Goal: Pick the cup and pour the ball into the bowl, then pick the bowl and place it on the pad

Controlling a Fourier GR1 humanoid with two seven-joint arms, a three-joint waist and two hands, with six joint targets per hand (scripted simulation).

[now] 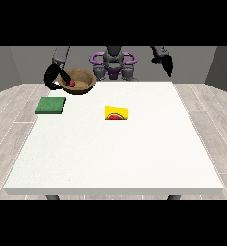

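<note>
A brown bowl [81, 80] hangs above the table's far left edge, tilted towards the camera, with a small red ball [72, 83] inside it. The hand at the view's left [54, 77] is curled round the bowl's left rim. A green square pad [51, 105] lies flat on the table below and to the left of the bowl. A yellow cup [116, 113] lies on its side near the table's middle, a red watermelon print on its side facing the camera. The hand at the view's right [165, 62] hangs above the far right corner, holding nothing, fingers pointing down.
The white table [115, 158] stretches towards the camera, with its front edge low in the view. The robot's torso [113, 62] stands behind the far edge, between the two arms.
</note>
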